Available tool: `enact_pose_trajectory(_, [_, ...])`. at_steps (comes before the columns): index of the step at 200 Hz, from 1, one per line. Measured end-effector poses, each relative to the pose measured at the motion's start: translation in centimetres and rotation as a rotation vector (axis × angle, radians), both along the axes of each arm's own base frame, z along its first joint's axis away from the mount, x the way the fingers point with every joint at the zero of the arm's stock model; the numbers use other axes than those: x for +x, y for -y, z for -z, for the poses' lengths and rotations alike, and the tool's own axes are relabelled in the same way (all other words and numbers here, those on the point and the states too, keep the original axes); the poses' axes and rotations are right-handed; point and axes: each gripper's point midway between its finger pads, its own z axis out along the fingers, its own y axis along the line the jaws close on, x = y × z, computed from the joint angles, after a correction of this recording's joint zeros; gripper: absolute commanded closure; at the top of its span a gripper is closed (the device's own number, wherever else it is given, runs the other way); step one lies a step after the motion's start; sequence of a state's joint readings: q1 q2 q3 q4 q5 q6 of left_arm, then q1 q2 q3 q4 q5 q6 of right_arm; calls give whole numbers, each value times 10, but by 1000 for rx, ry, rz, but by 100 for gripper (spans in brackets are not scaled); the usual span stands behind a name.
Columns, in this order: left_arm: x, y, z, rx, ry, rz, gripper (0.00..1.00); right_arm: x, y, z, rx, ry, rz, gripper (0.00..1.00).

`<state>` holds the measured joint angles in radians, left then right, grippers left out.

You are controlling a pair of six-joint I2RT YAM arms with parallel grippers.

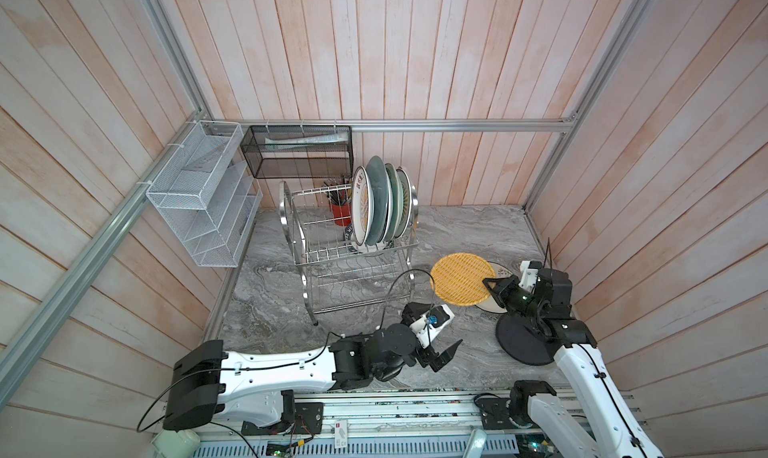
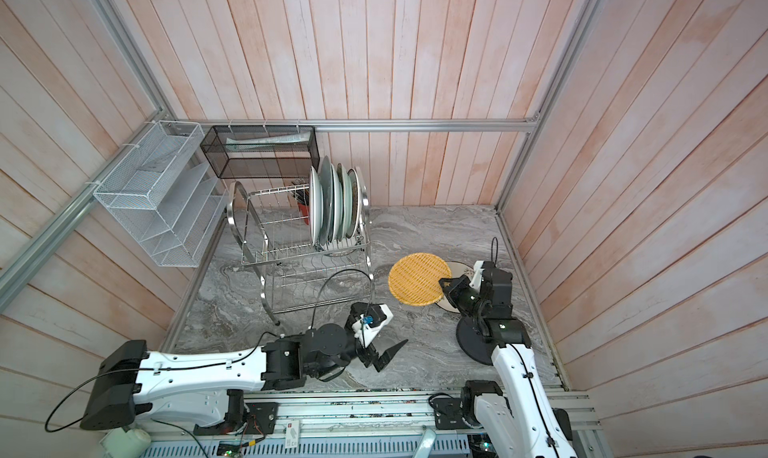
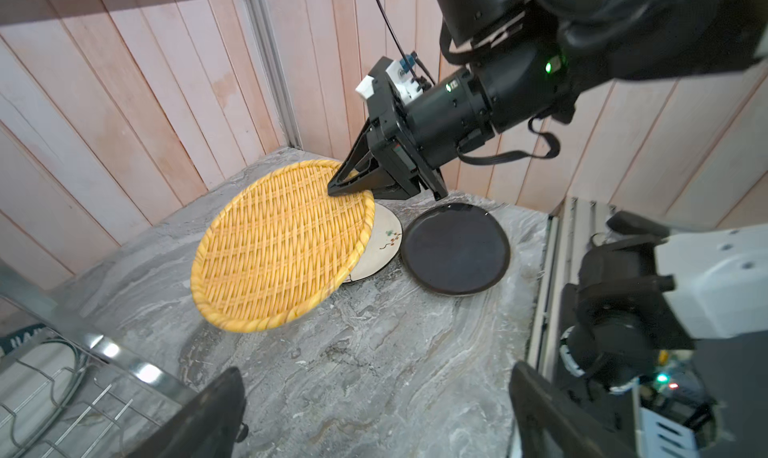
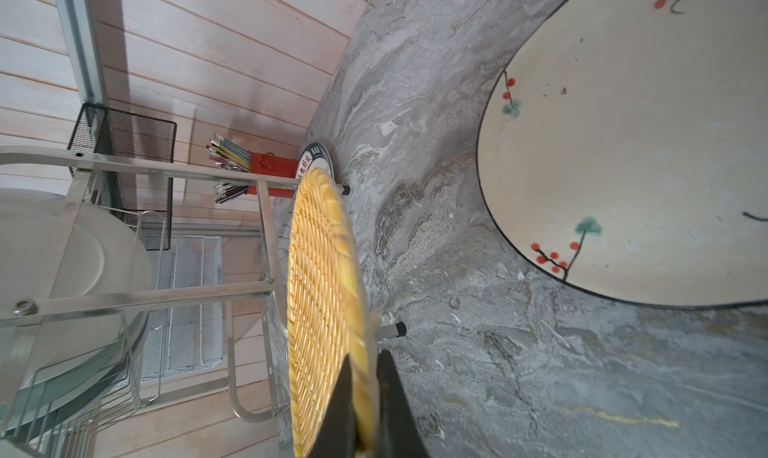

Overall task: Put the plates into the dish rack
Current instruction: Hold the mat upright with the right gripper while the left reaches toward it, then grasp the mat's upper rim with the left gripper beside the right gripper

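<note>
Arms: two. The left one lies along the front. The right one reaches in from the right side.
Left fingers (image 1: 451,349): spread wide and holding nothing, high over the bare surface (image 1: 457,231) at the front.
Right fingers (image 3: 386,184): pinched tight on the rim of the yellow woven disc (image 1: 461,279).
Yellow woven disc: one. It is up off the surface and tilted, held by the edge nearest the right arm. Its far edge points at the dish rack (image 1: 286,211), near the front right leg but apart from it.
Dish rack: one, shiny wire with two tiers, at the back of the surface, left of the middle.
Plates (image 1: 376,202) in the rack: at least four stand on edge, packed together at the right end of the top tier. They are too tight to count for sure. The leftmost is white with an orange sunburst, and the next is blue-grey.
Low plate (image 4: 316,157): one, with a dark lettered rim, low down by the rack. Which tier it is in cannot be told.
Plates on the surface: two, both lying flat. The cream floral plate (image 3: 384,240) is partly under the lifted disc. The black plate (image 3: 455,248) is just beside it, nearer the front.
Open room: the left part of the top tier shows bare prongs. A wide bare stretch of surface lies between the rack, the left fingers and the disc.
Edges: the two flat plates lie near the right wall. In both top views the right arm hides part of the black plate.
Other things: one white mesh organiser (image 1: 199,202), one black mesh basket (image 1: 297,150), one red holder (image 1: 340,213) full of sticks behind the rack.
</note>
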<state>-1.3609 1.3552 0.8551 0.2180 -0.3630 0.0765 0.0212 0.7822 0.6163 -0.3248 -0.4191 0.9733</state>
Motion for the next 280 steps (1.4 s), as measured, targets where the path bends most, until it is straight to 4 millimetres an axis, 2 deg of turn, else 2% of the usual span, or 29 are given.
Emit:
enact_pose_trajectory(54, [25,34,46,241,231,-39,10,-13,3,8,-24,-52,48,100])
enact_pose_trajectory(84, [37,48,60,335,324,-62,21,-16,3,6,-20,-50,51,100])
enact_pose_trajectory(107, [45,50,69,384,368,-72,35,-18,3,6,-22,-48,52,100])
enact_pose_trajectory(145, [62,44,67,400,394,-109,47,-23,6,7,-39,-53,60,100])
enact_pose_trajectory(177, [72,41,66,401,395,-123,53,-25,7,8,-48,-55,61,100])
enact_pose_trajectory(236, [75,43,74,433,424,-110,63,-26,7,9,-49,-59,59,100])
enact_pose_trajectory(280, [77,50,77,441,441,-101,78,-27,6,10,-51,-65,56,100])
